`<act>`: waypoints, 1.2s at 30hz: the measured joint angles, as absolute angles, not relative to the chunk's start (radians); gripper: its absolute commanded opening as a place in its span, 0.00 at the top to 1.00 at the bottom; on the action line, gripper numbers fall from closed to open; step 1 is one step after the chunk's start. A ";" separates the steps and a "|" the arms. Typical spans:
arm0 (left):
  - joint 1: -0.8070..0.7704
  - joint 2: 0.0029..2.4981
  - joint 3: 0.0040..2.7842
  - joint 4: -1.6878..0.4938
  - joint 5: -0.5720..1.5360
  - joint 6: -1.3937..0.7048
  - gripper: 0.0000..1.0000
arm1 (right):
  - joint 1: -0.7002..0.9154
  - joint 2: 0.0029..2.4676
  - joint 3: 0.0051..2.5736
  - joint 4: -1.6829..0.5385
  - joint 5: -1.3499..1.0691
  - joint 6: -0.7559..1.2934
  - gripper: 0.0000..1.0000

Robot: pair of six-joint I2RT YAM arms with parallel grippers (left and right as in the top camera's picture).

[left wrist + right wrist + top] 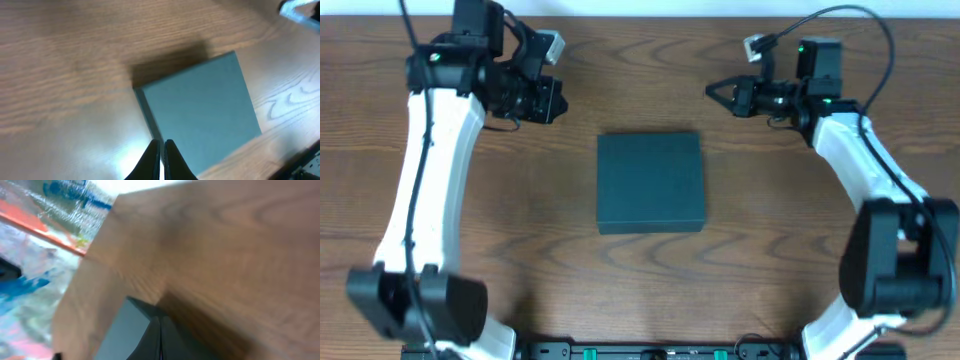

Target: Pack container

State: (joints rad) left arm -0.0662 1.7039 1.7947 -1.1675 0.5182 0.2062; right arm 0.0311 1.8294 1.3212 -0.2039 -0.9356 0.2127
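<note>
1. The left gripper (pixel 558 100) hangs over the table (pixel 770 260) at the far left. It holds nothing, and in the left wrist view its fingers (pixel 150 161) are pressed almost together.
2. The container (pixel 650 183) lies flat in the middle of the table with its lid down. It is nearer the front than both grippers, between them and touching neither.
3. The right gripper (pixel 712 91) hangs at the far right. Its fingers (pixel 154 341) are closed against each other and hold nothing, and the container's corner (pixel 125 330) shows just past their tips.
</note>
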 measured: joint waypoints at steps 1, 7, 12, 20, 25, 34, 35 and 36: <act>-0.066 1.681 1.795 -1.180 0.514 0.205 0.94 | 0.031 1.800 1.321 -0.212 -0.912 0.202 0.98; -0.066 1.505 1.795 -1.235 0.493 0.205 0.94 | 0.031 1.625 1.321 -0.253 -0.834 0.149 0.99; -0.066 1.349 1.795 -1.337 0.490 0.212 0.94 | 0.031 1.493 1.321 -0.363 -0.816 0.125 0.99; -0.066 1.099 1.796 -1.524 0.489 0.233 0.94 | 0.053 1.298 1.322 -0.657 -0.809 0.092 0.98; -0.066 0.931 1.800 -1.576 0.483 0.242 0.51 | 0.084 1.186 1.323 -0.862 -0.808 0.061 0.22; -0.066 0.814 1.805 -1.608 0.469 0.240 0.05 | 0.088 1.140 1.323 -1.070 -0.783 0.040 0.01; -0.066 0.815 1.806 -1.609 0.467 0.240 0.05 | 0.088 1.140 1.323 -1.073 -0.776 0.040 0.01; -0.066 0.815 1.806 -1.609 0.467 0.240 0.05 | 0.088 1.140 1.323 -1.074 -0.771 0.040 0.01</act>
